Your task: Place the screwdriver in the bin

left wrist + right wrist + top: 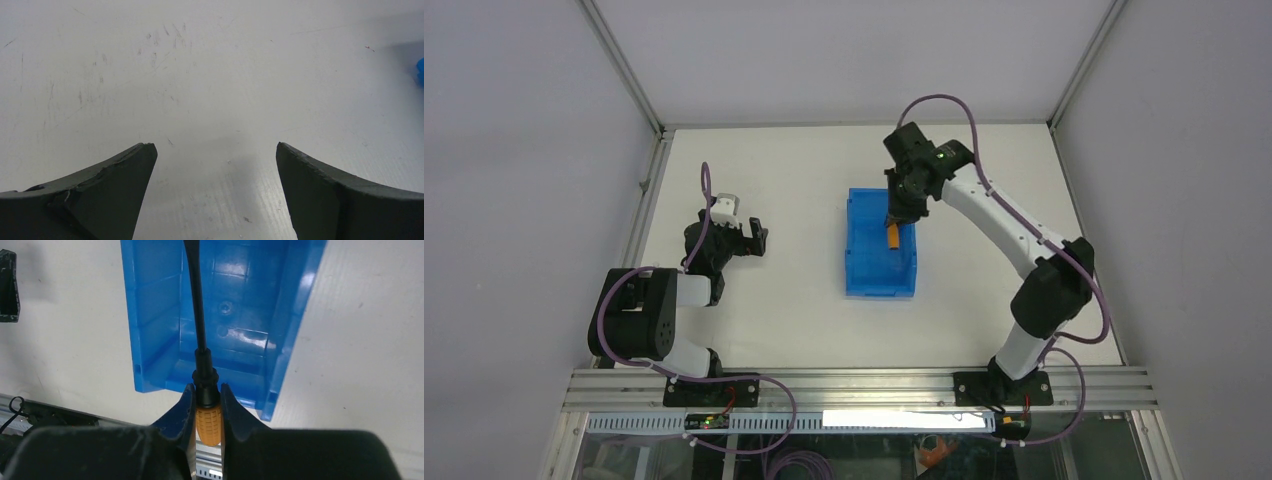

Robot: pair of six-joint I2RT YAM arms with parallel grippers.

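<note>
Small screwdriver with short orange handle and thin black shaft (200, 335) is held by the right gripper (206, 392). The fingers are closed narrow on the handle just behind the black collar. It is hung over the bright blue rectangular plastic bin (856, 270) with the shaft aimed into the open cavity, so a drop would likely be caught by the raised walls. Contact with the bin floor cannot be confirmed; release is judged not yet done. The handle is probably gripped because it is thicker than the shaft. The left gripper (215, 150) is parked well apart over the scuffed white table (200, 65). Its fingers are spread wide with nothing between them, likely so the right arm's path is left free.
</note>
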